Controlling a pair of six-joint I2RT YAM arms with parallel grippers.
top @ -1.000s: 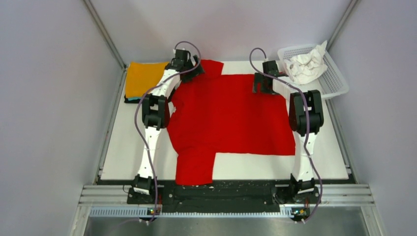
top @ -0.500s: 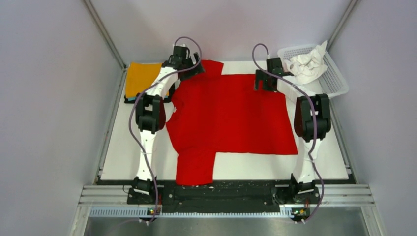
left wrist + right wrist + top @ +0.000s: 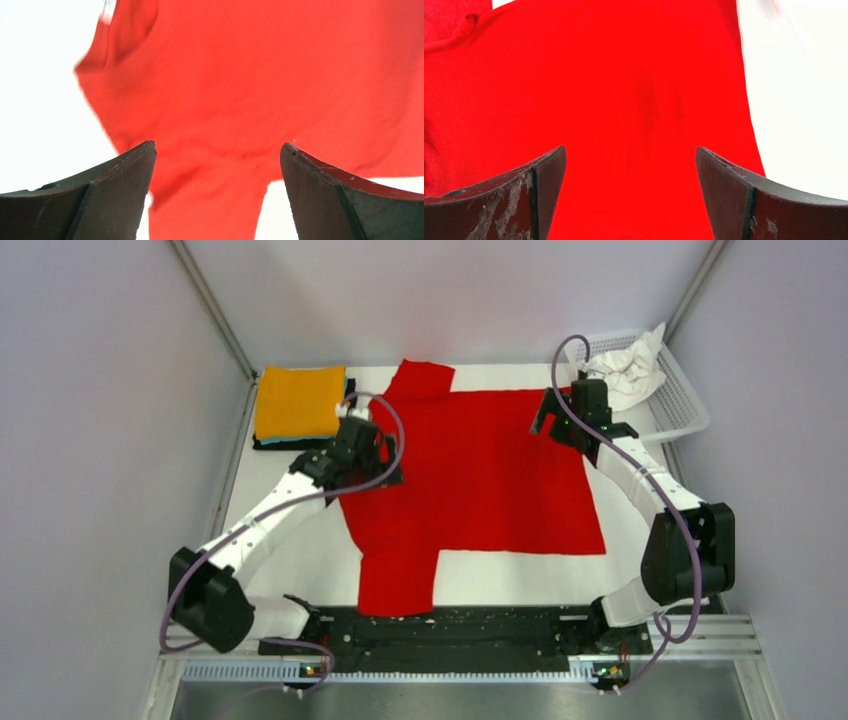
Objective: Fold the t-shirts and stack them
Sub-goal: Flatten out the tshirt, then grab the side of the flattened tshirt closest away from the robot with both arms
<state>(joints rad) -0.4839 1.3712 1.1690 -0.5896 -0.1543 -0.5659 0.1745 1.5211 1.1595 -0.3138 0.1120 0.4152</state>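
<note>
A bright red t-shirt (image 3: 480,475) lies spread flat on the white table, one sleeve toward the far edge and one toward the near edge. My left gripper (image 3: 385,466) is open and empty above the shirt's left edge by the collar; the left wrist view shows red cloth (image 3: 260,85) below the open gripper (image 3: 217,150). My right gripper (image 3: 550,420) is open and empty above the shirt's far right corner; the right wrist view shows the cloth (image 3: 624,85) under it (image 3: 630,152). A folded orange t-shirt (image 3: 298,400) tops a stack with teal and black edges. A crumpled white t-shirt (image 3: 622,372) lies in the basket.
The white mesh basket (image 3: 682,405) stands at the far right corner. The folded stack sits at the far left corner. Metal rails run along both table sides, and grey walls enclose the cell. Bare white table (image 3: 520,580) shows near the front right.
My left gripper has moved from the far sleeve back toward me to the collar edge. My right gripper has shifted slightly right. Both arms have swung outward, and the far sleeve now lies uncovered.
</note>
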